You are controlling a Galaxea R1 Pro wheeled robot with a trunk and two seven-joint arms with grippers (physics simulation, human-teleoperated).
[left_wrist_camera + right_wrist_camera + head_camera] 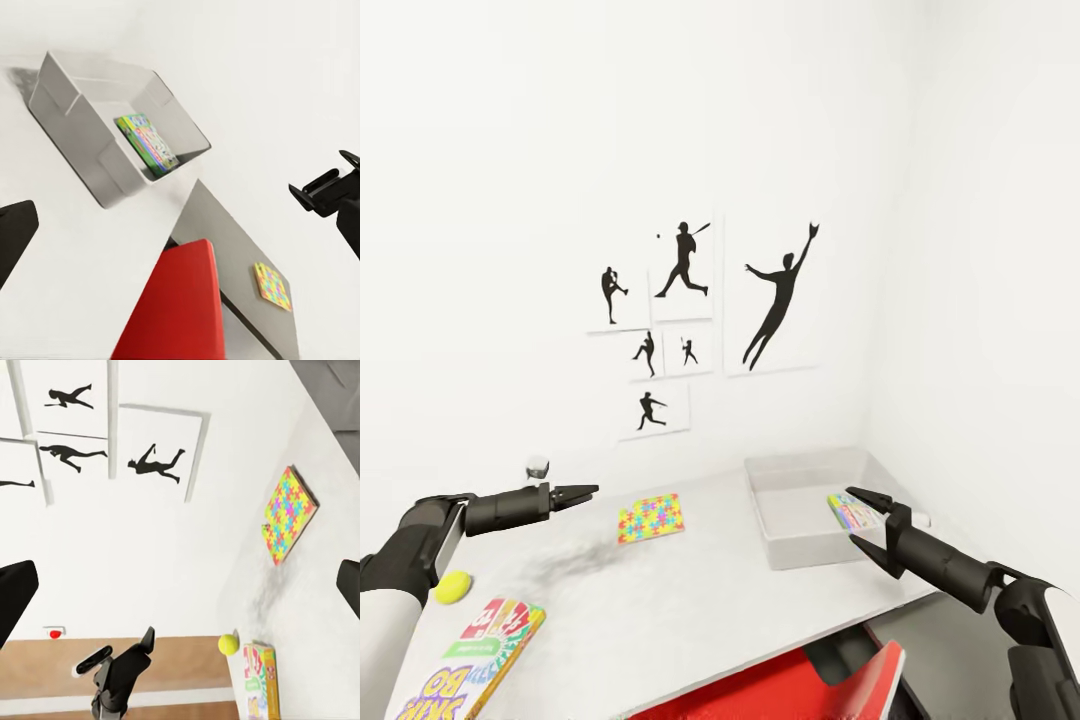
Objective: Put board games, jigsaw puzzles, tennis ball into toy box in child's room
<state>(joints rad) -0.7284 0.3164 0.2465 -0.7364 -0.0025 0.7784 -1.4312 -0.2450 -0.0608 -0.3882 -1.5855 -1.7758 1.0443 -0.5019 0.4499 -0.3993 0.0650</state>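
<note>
The pale grey toy box (800, 545) stands at the table's (690, 590) far right corner. A green-edged board game (146, 142) lies inside it, tilted against a wall. My right gripper (857, 520) hovers open and empty over the box's near right side, apart from the game. One jigsaw puzzle (650, 518) lies flat mid-table. My left gripper (585, 493) is open and empty above the table, left of the puzzle. The tennis ball (453, 587) rests near the table's left edge. Just in front of it lies another board game (480, 650), red, green and yellow.
A red chair (790, 685) is tucked under the table's near edge. The small grey thing (537, 465) at the back left is my left arm's wrist camera. Baseball silhouette pictures (680, 320) hang on the white wall behind; another white wall closes in on the right.
</note>
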